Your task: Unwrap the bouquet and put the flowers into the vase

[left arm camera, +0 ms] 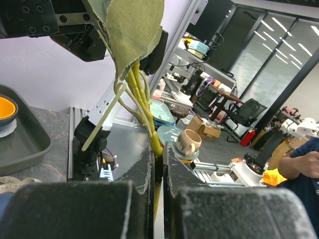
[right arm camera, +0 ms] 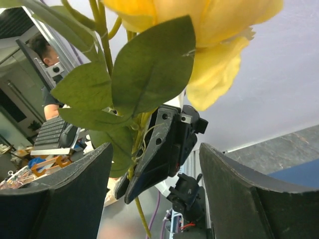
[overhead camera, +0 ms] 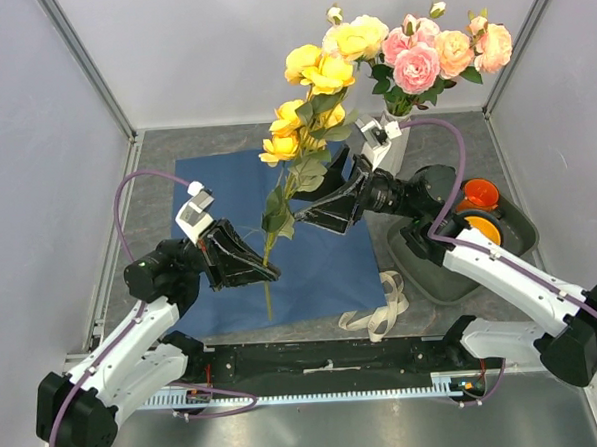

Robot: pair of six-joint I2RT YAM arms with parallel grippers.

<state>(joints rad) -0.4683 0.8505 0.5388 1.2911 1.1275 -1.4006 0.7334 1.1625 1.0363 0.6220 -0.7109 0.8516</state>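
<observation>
The left claw (overhead camera: 271,270) is clamped shut on the lower part of a green stem (left arm camera: 142,99), its jaws pinching it from both sides. From that grip the stem rises and leans toward the far right, ending in the yellow roses (overhead camera: 316,74) high above the table (overhead camera: 165,155). Higher up, among the leaves, the right claw (overhead camera: 306,211) stands wide open with a jaw on either side of the stem and no grip on it (a handover looks likely). The vase (overhead camera: 399,150) stands far right, beyond the right claw and close to that arm's wrist, so the right arm is the nearer one. It already holds pink roses (overhead camera: 417,65). Underneath, the blue paper (overhead camera: 227,187) lies spread flat, the ribbon (overhead camera: 383,309) loose at its near right corner, and a tray (overhead camera: 519,232) sits right of the vase, leaving little room there.
</observation>
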